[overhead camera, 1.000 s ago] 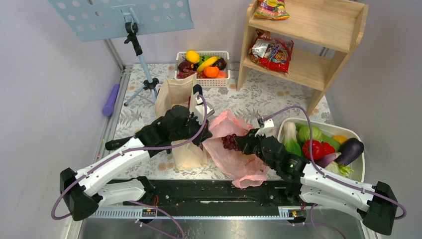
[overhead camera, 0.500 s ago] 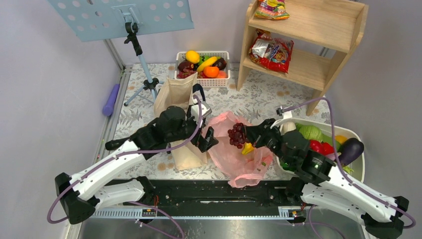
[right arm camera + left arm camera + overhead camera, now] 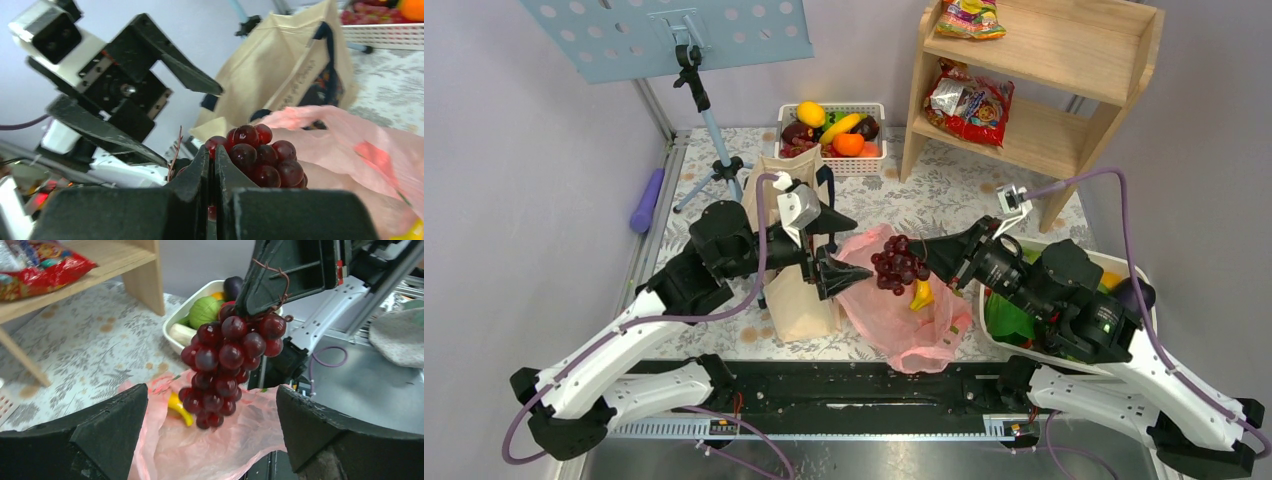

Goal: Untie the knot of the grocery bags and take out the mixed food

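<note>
One grape bunch (image 3: 896, 266), stem pinched in closed right gripper (image 3: 922, 251), hung abv pink grocery bag (image 3: 894, 322) (banana (image 3: 921, 296) inside); left gripper (image 3: 844, 247) jaws wide apart, holding nothing.

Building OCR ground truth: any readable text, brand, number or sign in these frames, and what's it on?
Canvas tote: a line of print on its side, too blurred to read.
Red snack packet on the shelf: printed graphics, too small to read.
Top-shelf snack packet: printed graphics, also too small to read.
Nothing else shows legible words, numbers or signs.
</note>
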Controlling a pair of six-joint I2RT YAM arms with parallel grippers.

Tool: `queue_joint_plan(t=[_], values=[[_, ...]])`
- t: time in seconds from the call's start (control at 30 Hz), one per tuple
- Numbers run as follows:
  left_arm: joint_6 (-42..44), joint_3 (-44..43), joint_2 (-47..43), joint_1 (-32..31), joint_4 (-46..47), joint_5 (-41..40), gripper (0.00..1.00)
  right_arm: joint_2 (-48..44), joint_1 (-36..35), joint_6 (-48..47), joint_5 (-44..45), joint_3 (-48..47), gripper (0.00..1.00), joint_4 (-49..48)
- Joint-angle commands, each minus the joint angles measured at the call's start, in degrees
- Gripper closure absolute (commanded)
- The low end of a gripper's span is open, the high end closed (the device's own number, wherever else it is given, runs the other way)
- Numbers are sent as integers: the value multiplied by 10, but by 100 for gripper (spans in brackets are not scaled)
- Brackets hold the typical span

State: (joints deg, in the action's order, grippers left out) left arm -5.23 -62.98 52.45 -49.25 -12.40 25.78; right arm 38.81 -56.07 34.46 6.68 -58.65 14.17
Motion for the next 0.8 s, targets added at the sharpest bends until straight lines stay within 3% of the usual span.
queue_joint_plan(t=[0.0,0.37,0.43,0.6,0.77], values=[[-23,-28,26,-12,74,84,1,25,2,23,-98,-52,100,-74],[-42,-25,75,-40,98,88,5,74,2,62,-163,-79,100,-159],[-46,-25,80,-42,98,96,13,76,2,63,-163,-78,100,-162],[-47,-16,75,-45,98,97,54,71,2,61,-142,-72,100,-159],[-49,-1,60,-45,107,79,76,60,2,56,-113,-62,100,-150]])
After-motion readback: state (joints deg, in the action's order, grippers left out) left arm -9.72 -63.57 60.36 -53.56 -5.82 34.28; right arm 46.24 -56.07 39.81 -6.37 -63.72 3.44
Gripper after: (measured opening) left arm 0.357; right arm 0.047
